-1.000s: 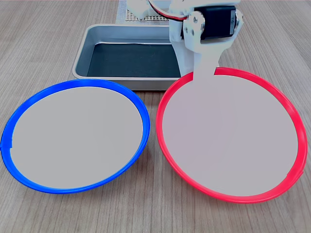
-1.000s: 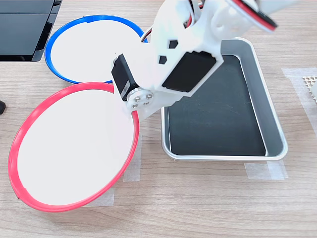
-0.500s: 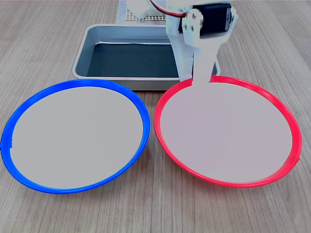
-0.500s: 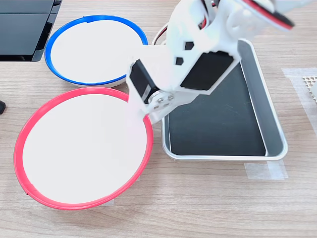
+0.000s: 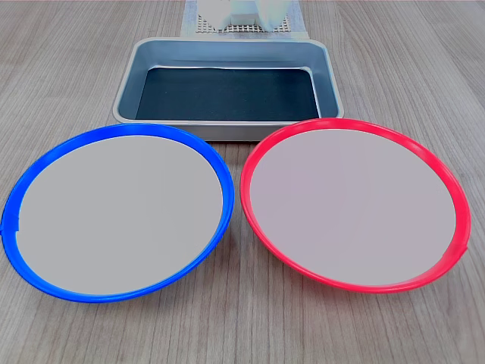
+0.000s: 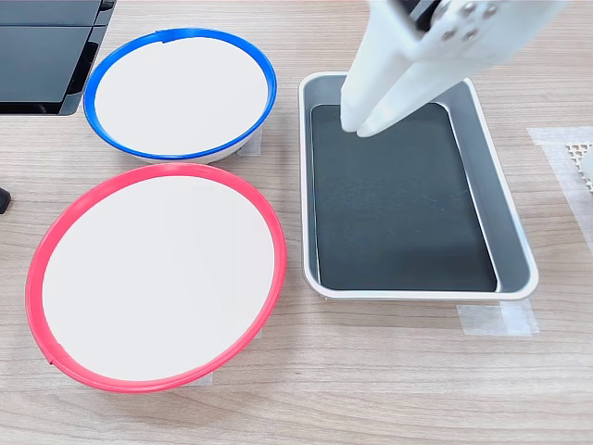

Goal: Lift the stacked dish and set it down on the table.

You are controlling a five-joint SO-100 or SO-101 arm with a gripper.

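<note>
Wood-grain table all round, and the red-rimmed dish sits flat on it nearest the first exterior view, just beside the blue-rimmed plate and touching nothing else. Half a second ago the claw was at its far rim; now it is released and gone! Beyond the dish lies the metal tray, and above that hangs the gripper, fingertips nearly together, holding nothing. Placement looks complete.

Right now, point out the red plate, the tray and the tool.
Red plate [image 5: 352, 208]: first exterior view, flat centre.
Tray [image 6: 515, 243]: second exterior view, right wall.
Tool [image 6: 359, 124]: second exterior view, gripper fingertips.
</note>
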